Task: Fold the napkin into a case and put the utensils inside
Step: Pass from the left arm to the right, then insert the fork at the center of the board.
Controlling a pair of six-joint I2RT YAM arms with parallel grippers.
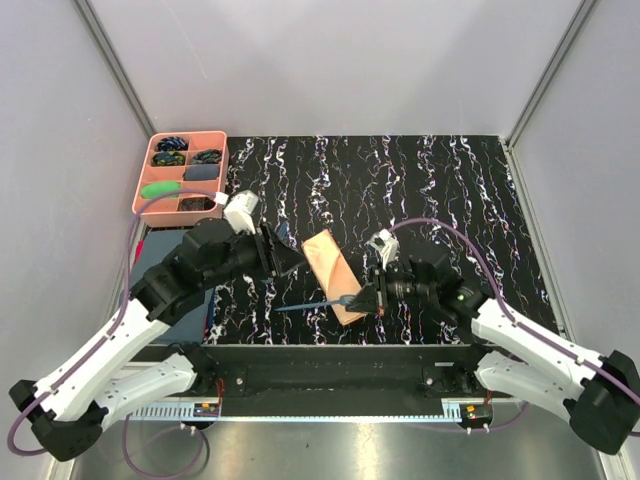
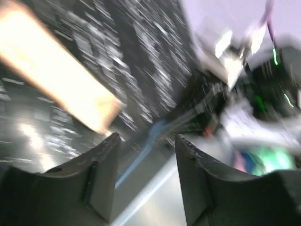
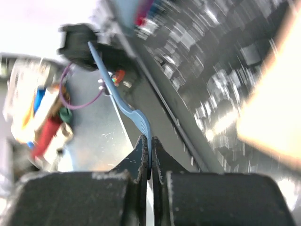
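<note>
- While pinching the utensil (image 3: 141,120) shut-tight in the right gripper (image 3: 149,141), hold the thin, stiff blue plastic level at the near end of the case (image 1: 333,268).
- Feed in slowly: slick peach fabric, a flat layered rectangle, likely to skid on the black marbled table (image 1: 440,180).
- Pin down with the left gripper (image 2: 146,139), spread open and empty, just left of the case.

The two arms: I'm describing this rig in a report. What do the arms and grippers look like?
Both arms have glossy white link shells, left arm and right arm, with black joints, wrists and bases. A purple cable loops along each. The left gripper and right gripper are black, each with two flat, blocky fingers.
</note>
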